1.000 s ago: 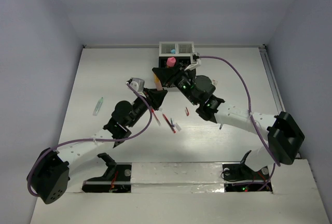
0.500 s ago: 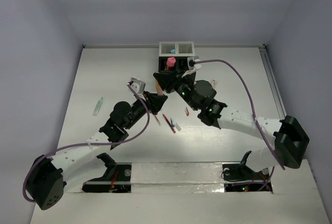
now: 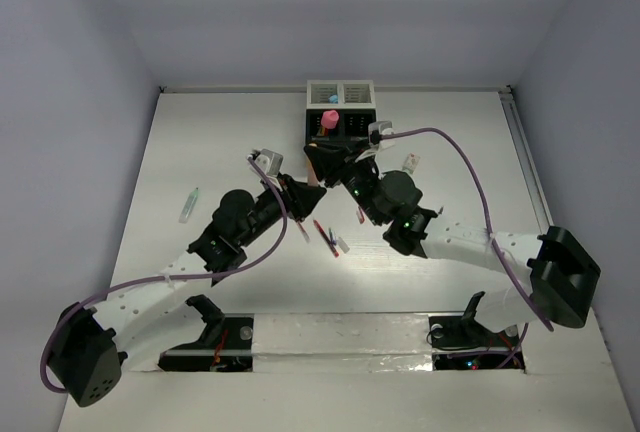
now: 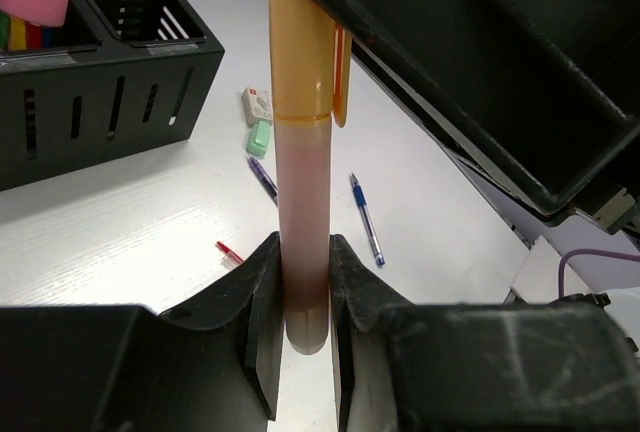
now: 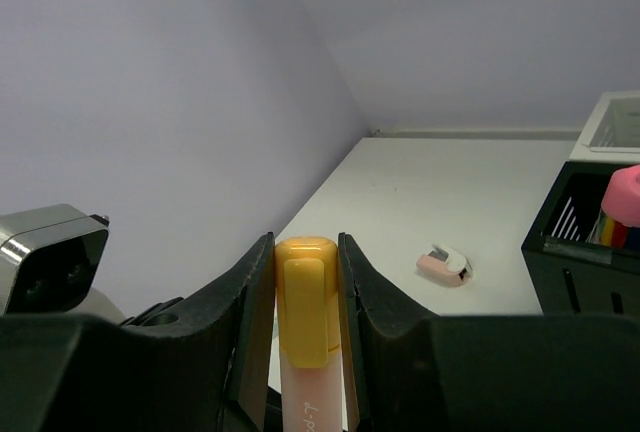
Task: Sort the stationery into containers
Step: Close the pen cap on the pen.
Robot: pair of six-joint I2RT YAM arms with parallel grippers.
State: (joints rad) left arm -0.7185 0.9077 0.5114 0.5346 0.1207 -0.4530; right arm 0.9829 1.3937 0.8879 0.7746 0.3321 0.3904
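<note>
Pale lilac walls (image 3: pixel 300 12) enclose a white table (image 3: pixel 200 132). Both arms have shifted posture since a second ago, though the grippers meet at much the same spot, just below the joined white box (image 3: pixel 340 92) and black box (image 3: pixel 345 127) at upper centre. The left gripper (image 4: pixel 305 292) pinches the barrel of the orange-capped marker (image 4: pixel 303 182) — the right gripper (image 5: pixel 306 282) pinches its cap. The print on the barrel is cut off and unreadable.

Black and white slotted boxes (image 3: pixel 355 93) are set far-centre on the white table (image 3: pixel 205 137); an orange-capped marker (image 4: pixel 303 152) is held just nearer.
</note>
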